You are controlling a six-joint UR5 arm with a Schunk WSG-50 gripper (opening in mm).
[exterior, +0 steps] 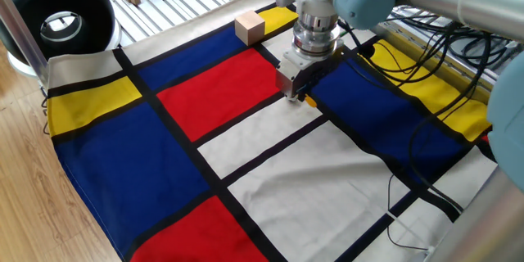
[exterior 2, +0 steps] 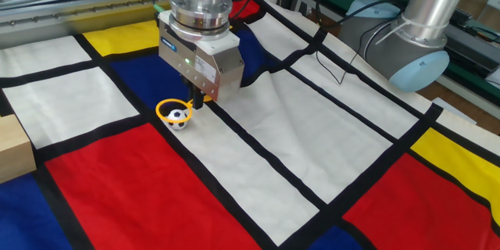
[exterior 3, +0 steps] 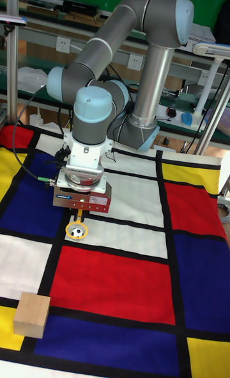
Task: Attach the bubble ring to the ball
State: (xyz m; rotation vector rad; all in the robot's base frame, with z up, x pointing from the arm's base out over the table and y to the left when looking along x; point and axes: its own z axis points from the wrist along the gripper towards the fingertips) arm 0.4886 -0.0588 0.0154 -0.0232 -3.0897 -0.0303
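The ball (exterior 2: 179,118) is tiny and white with black patches, lying on the end of a white patch of the cloth. The yellow hoop of the bubble ring (exterior 2: 161,109) hangs level around the top of the ball. My gripper (exterior 2: 197,102) is shut on the ring's short handle, just beside the ball. The tall fixed view shows the ball (exterior 3: 77,231) inside the bubble ring (exterior 3: 69,228) below my gripper (exterior 3: 78,214). In one fixed view my gripper (exterior: 293,96) hides the ball, and only an orange bit of the bubble ring (exterior: 309,99) shows.
A tan wooden cube (exterior: 250,27) rests on the cloth a short way from the gripper, also visible as cube (exterior 3: 32,315). A black round device (exterior: 57,16) and loose cables (exterior: 426,57) lie off the cloth. The arm's base (exterior 2: 414,55) stands behind a cloth fold (exterior 2: 269,78).
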